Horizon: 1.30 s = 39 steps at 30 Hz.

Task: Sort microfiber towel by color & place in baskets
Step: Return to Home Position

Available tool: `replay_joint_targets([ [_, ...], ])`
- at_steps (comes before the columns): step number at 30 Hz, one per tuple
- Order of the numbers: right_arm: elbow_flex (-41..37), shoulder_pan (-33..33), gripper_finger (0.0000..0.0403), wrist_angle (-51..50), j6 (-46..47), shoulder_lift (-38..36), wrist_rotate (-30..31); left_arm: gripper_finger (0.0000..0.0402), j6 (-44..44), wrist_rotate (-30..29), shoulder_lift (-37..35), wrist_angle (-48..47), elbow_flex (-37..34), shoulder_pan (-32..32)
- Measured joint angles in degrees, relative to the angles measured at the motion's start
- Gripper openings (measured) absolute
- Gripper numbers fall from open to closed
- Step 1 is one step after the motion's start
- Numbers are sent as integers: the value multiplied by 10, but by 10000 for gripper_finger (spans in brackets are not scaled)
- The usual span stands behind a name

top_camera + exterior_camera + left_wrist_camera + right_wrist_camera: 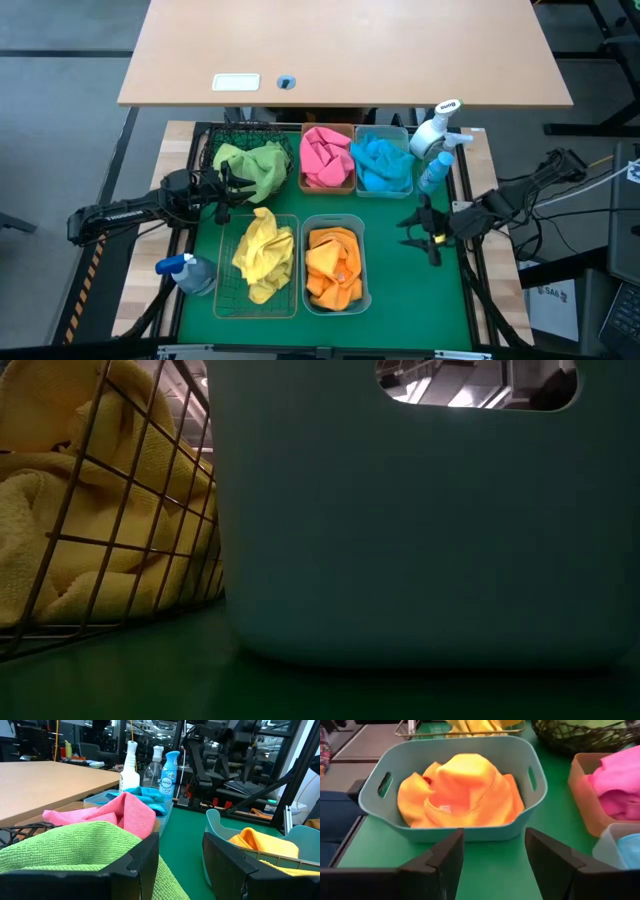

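Light wood desk (340,50) beyond the work table, bearing one white card (236,82) and one small round port (287,82). Grey floor (60,120) to either side. Green mat (395,290) over the work surface, with a pale wood border (176,145). Loose cables (598,180) at the right. Dark metal frames (215,750) and bright ceiling lights (272,740) in the room behind.

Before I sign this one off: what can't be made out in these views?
- Low view: the blue bin fills most of the frame with its wall, hiding its orange towel and everything behind.
- High view: whatever lies under the yellow towel is covered by it.
- Right wrist view: the blue towel is cut off by the picture's edge.
- High view: the label on the spray bottle is too small to read.
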<state>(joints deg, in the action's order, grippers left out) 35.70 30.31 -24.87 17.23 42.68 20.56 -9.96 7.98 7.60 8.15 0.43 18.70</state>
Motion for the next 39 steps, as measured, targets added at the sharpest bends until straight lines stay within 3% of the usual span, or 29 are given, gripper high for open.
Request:
replay_joint_targets([
  [10,-80,1,209,10,-76,-116,9,146,0,0,0,0,0,0],
  [25,-224,0,209,90,-257,-421,20,146,0,0,0,0,0,0],
  [31,-234,-1,209,97,-282,-424,29,146,0,0,0,-1,0,0],
  [39,-301,-1,209,218,-331,-425,17,146,0,0,0,2,0,0],
])
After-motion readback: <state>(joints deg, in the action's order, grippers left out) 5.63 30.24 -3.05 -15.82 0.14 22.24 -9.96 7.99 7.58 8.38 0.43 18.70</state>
